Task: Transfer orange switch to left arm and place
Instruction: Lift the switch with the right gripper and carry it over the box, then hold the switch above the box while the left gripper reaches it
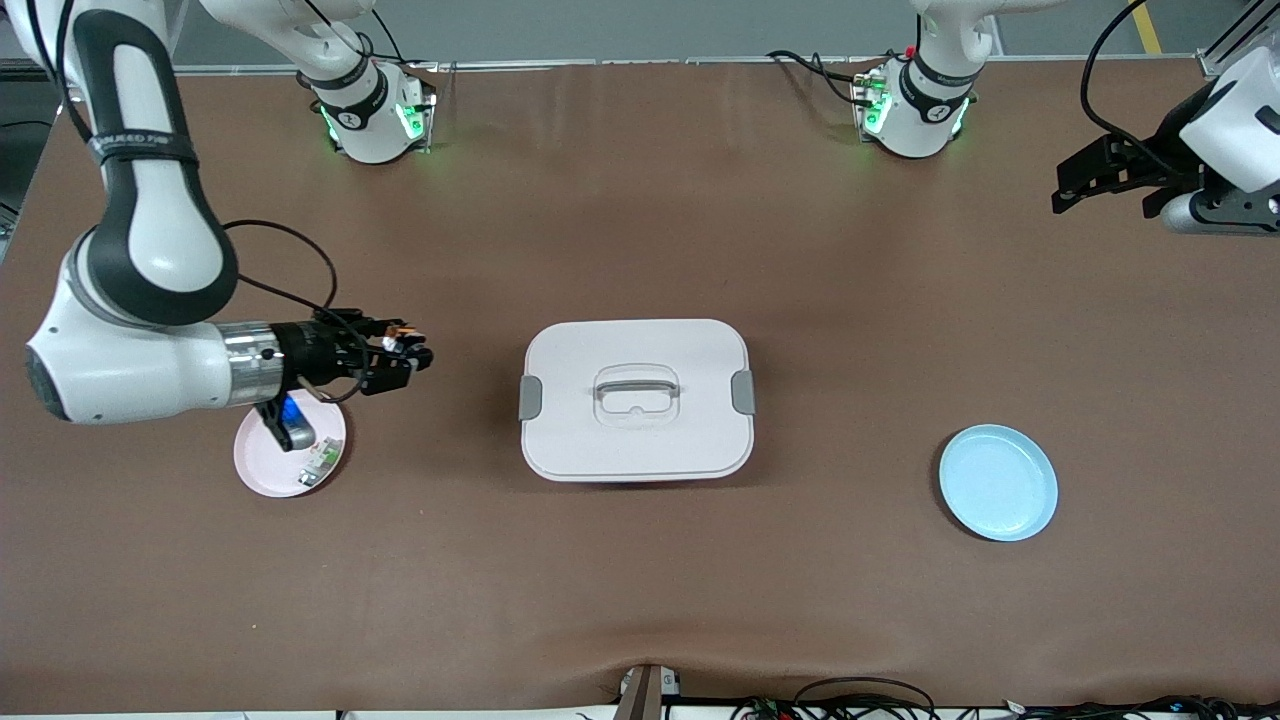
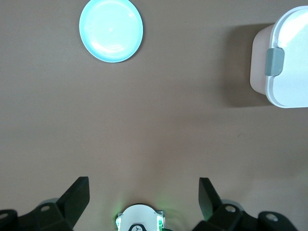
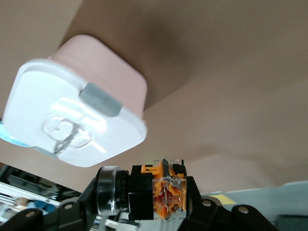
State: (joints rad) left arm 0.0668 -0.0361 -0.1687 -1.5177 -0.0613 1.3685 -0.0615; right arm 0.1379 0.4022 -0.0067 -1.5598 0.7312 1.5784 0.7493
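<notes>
My right gripper (image 1: 408, 352) is shut on the orange switch (image 1: 398, 338), a small black part with orange, and holds it in the air between the pink plate (image 1: 262, 470) and the white box (image 1: 636, 400). In the right wrist view the switch (image 3: 154, 190) sits clamped between the fingers, with the box (image 3: 77, 113) past it. My left gripper (image 1: 1075, 190) is open and empty, high over the left arm's end of the table. In the left wrist view its fingers (image 2: 77, 195) stand wide apart.
The pink plate holds a small green-and-white component (image 1: 318, 462). A blue plate (image 1: 998, 482) lies toward the left arm's end, also in the left wrist view (image 2: 111, 30). The box's corner with a grey latch (image 2: 275, 61) shows there too.
</notes>
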